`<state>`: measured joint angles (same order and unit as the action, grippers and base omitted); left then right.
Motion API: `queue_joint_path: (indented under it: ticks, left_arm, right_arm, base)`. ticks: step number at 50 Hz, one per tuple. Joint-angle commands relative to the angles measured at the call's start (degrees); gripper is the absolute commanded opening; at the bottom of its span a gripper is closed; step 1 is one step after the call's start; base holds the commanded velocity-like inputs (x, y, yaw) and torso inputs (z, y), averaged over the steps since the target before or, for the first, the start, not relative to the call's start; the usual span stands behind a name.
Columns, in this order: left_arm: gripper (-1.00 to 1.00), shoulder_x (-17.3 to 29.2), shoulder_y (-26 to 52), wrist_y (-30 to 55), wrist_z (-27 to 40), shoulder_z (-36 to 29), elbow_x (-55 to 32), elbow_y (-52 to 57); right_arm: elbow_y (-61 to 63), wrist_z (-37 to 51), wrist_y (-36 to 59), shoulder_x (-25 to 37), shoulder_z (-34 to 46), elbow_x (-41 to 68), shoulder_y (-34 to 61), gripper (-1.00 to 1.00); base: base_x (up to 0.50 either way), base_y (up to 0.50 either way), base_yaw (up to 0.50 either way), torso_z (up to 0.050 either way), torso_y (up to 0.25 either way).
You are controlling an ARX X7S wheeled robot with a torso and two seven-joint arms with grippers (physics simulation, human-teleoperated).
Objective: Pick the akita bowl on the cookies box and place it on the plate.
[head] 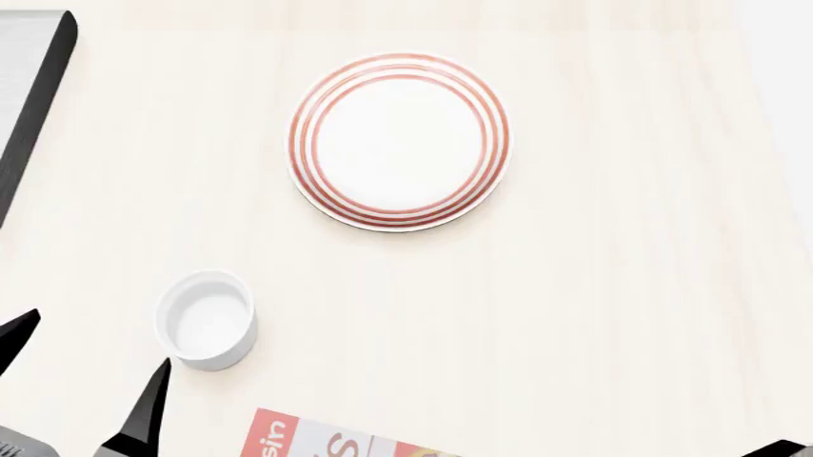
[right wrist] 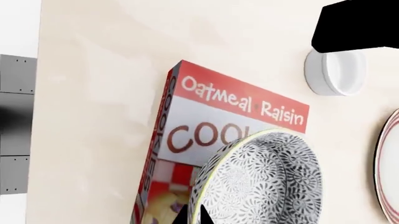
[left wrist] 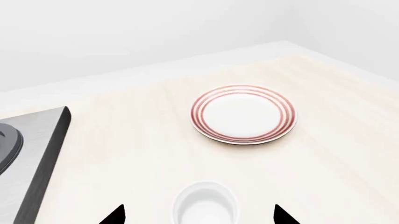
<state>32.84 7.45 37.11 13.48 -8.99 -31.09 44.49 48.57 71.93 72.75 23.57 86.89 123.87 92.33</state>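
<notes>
A small plain white cup [head: 205, 319] is standing upright on the pale wood-grain tabletop [head: 610, 305], its inside showing empty. A grey metal stove surface [left wrist: 31, 149] with a dark edge is lying along the tabletop's side.

Left gripper [head: 83, 367] low at head view's near-left edge, dark fingertips [head: 150, 395] spread wide apart, nothing between them; same two tips poke into the left wrist view, well separated. Right gripper [right wrist: 194, 215] barely visible: dark finger points close at its own camera's edge, hold unclear. Sliver of right arm [head: 785, 449] at head view's near-right corner.
</notes>
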Motion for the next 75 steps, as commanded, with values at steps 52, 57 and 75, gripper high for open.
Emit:
queue_joint_path:
  ticks: [52, 57, 75]
  left_arm:
    - [1.00, -0.20, -0.37, -1.39, -1.93, -1.64, 1.38, -0.35]
    - [1.00, -0.08, -0.45, -1.64, -1.97, -1.68, 1.47, -0.50]
    - [1.00, 0.57, -1.23, -2.64, -2.35, -2.49, 2.20, -0.46]
  right_arm:
    - [-27.76, -63.44, 0.90, 5.08, -10.05, -64.35, 13.87, -1.00]
    - [-31.97, -65.34, -1.98, 4.08, -8.63, -67.58, 13.76, -1.00]
    - [-54.22, -69.08, -15.47, -2.76, -6.97, -77.60, 9.05, -1.00]
  base:
    - [0.00, 0.00, 0.00, 0.000, 0.000]
    - [0.00, 0.00, 0.00, 0.000, 0.000]
    - [0.00, 0.00, 0.00, 0.000, 0.000]
